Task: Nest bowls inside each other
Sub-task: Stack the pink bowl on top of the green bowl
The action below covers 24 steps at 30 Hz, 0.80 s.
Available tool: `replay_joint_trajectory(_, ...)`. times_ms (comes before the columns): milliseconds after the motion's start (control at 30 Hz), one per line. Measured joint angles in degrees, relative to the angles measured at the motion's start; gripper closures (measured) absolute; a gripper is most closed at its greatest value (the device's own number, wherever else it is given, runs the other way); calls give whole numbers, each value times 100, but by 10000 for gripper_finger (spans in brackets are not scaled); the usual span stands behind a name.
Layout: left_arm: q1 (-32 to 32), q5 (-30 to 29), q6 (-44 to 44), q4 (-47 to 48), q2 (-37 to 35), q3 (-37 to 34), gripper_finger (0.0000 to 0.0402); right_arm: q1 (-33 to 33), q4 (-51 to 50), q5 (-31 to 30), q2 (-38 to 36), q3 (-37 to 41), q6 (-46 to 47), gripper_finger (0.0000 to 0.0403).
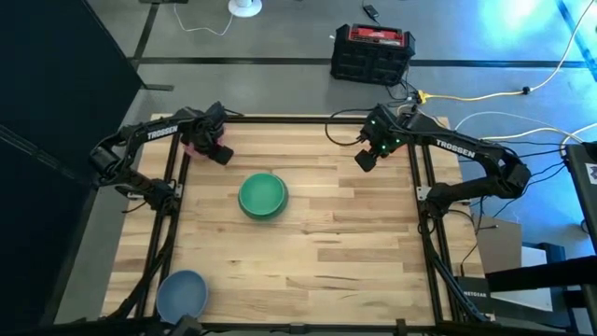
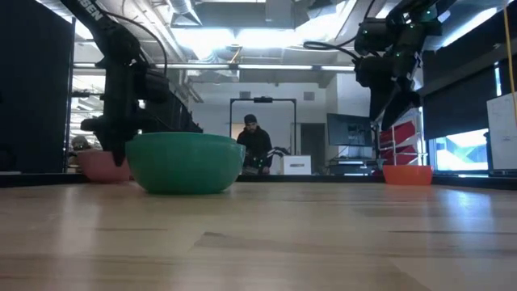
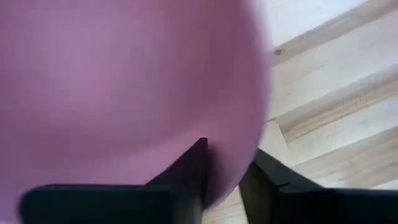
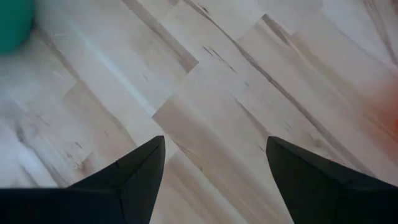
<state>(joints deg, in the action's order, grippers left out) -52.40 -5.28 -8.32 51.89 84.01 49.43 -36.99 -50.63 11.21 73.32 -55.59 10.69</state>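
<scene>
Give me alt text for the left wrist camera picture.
A pink bowl fills most of the view, its rim pinched between the left hand's two dark fingers, one inside the bowl and one outside. Pale wooden table shows beside it.

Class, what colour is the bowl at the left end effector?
Pink bowl, clearest in the left wrist view.

The pink bowl (image 3: 124, 87) is a big blur, cut off by the picture's edges. From above, the left pincer (image 1: 213, 142) hides most of it. The orange-red bowl (image 4: 388, 102) is perhaps that smear at the edge.
</scene>
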Motion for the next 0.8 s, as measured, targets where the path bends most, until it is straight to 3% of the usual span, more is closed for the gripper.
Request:
replay_joint_trajectory(100,84,27,106,-31,-13,16,393,-2,-2,43,0,0,60,139)
replay_joint_trajectory(667,1647,275,180,2004,-724,1357,401,0,433,193,2,-2,335,139)
replay_joint_trajectory(800,2578,321,181,2432,-741,1979,401,-4,517,198,2,-2,403,139)
